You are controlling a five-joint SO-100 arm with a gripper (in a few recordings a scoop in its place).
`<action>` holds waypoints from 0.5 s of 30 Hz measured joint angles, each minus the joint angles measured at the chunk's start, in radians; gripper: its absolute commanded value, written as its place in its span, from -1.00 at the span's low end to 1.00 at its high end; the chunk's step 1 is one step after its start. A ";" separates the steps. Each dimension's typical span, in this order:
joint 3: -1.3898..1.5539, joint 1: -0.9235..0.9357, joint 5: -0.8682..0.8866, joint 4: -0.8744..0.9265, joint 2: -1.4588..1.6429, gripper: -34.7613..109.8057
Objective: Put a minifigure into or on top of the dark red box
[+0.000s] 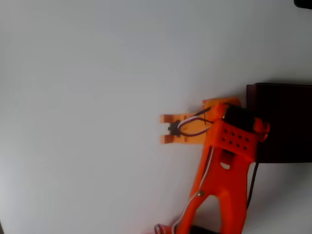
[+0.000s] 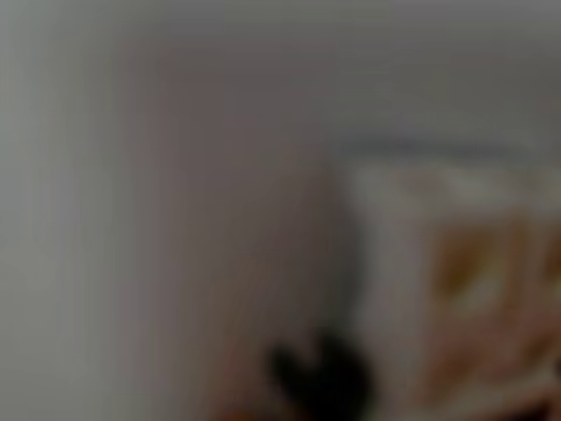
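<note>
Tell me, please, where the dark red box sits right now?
In the overhead view, the dark red box sits at the right edge of the white table, just right of the orange gripper and partly behind the arm.

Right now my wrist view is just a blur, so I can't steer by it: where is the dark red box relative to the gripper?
Observer: In the overhead view the dark red box sits at the picture's right edge, and the gripper is to its left.
Operator: Which way do the fingers point?
Observer: Toward the picture's left, away from the box.
Operator: Open or shut?
Observer: Open; white table shows between the fingertips.
</note>
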 measured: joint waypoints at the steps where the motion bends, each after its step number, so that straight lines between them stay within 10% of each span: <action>1: -0.003 0.002 0.006 -0.002 -0.008 -0.25; 15: -0.025 0.002 0.014 -0.002 -0.025 -0.43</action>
